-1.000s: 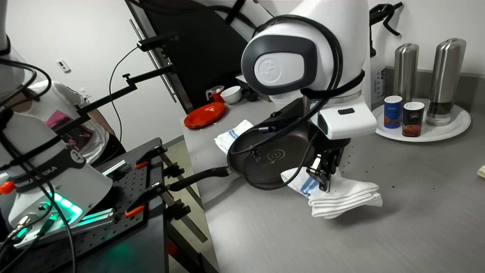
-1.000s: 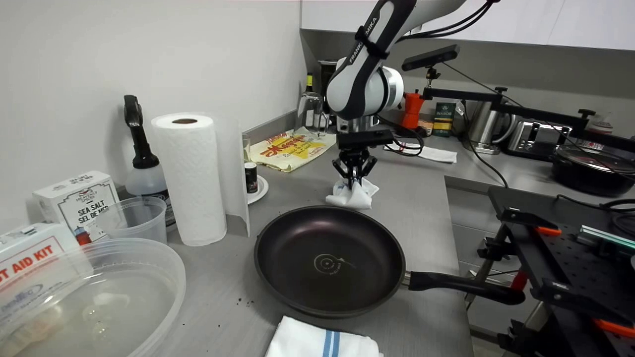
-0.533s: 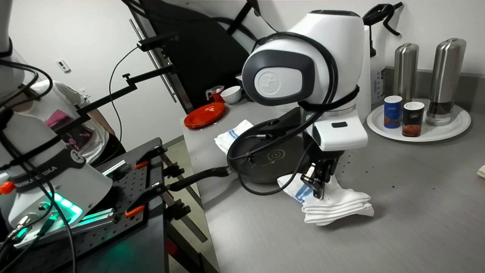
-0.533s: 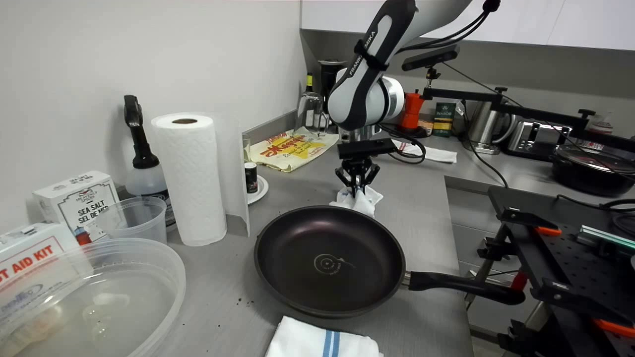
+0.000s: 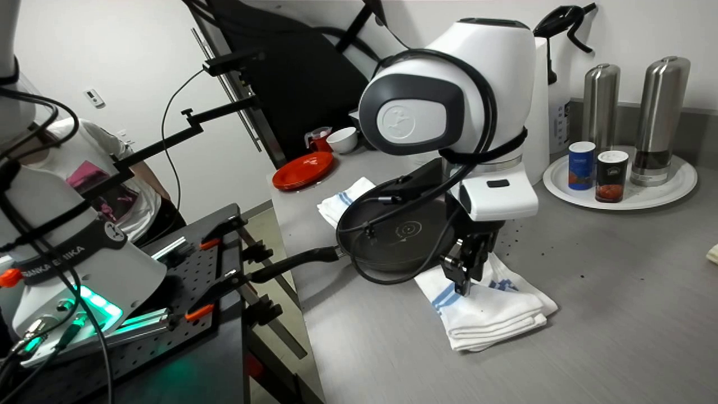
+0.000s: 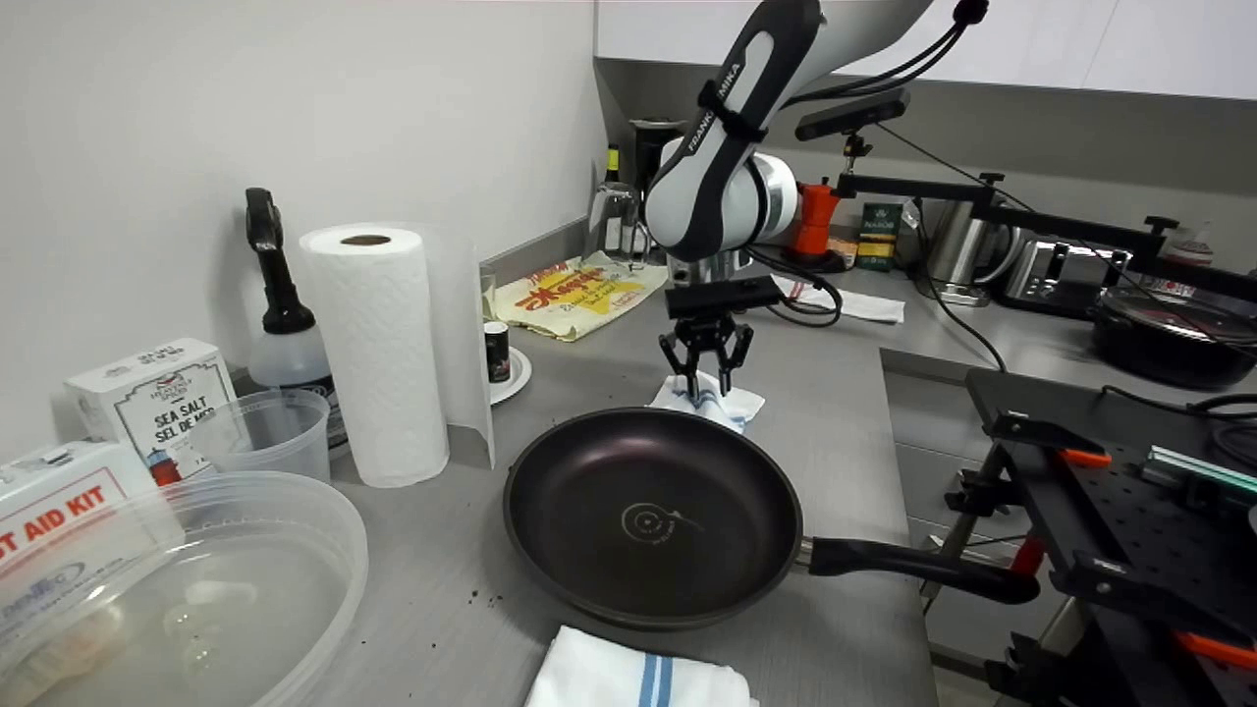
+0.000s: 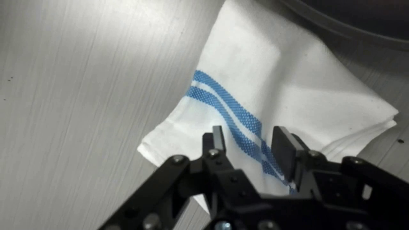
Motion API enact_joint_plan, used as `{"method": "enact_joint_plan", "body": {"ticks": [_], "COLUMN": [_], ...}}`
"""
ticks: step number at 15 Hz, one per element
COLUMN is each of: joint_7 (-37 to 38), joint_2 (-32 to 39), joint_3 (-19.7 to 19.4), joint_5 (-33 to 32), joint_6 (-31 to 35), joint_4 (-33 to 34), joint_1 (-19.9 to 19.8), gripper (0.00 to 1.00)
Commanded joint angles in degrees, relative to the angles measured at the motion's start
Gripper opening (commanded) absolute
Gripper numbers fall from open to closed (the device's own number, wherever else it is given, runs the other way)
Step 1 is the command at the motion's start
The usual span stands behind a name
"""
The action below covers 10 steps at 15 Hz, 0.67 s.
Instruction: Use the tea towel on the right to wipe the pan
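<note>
Towel (image 7: 271, 95) sits mid-frame in wrist view, end effector (image 7: 249, 137) over it with jaws apart; pan (image 7: 370, 16) at upper right. In an exterior view, towel's on the surface (image 5: 381, 342), lower right of center, just beside the pan. In an exterior view, end effector's near center, towel partly behind pan, folded striped cloth (image 6: 609, 678) at bottom edge.

The grey worktop (image 5: 617, 331) has a finely streaked, metallic-looking surface, dotted with small dark specks (image 5: 582, 276). The pan (image 6: 653, 520) sits flat on it, its handle (image 6: 913, 562) reaching past the edge. Just beside the pan lies the tea towel (image 5: 496, 317), loosely folded; on the pan's opposite side lies another blue-striped cloth (image 6: 604, 678). A paper-towel roll (image 6: 381, 353) stands upright, and the worktop also carries a clear tub (image 6: 348, 545), a white plate (image 5: 642, 196) and a red dish (image 5: 304, 169).
</note>
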Motion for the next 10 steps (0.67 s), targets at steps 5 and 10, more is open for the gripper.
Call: {"method": "enact_joint_plan", "body": {"ticks": [5,10], "joint_7": [1.3,-1.5], "joint_2": [-1.1,-6.0], "joint_3": [-0.6,0.5], "joint_5": [-1.6,-1.5], "joint_6": [-3.6,-2.7], "joint_4": [-0.5,-2.9], "joint_1": [1.6,1.9], "gripper": [0.99,1.00]}}
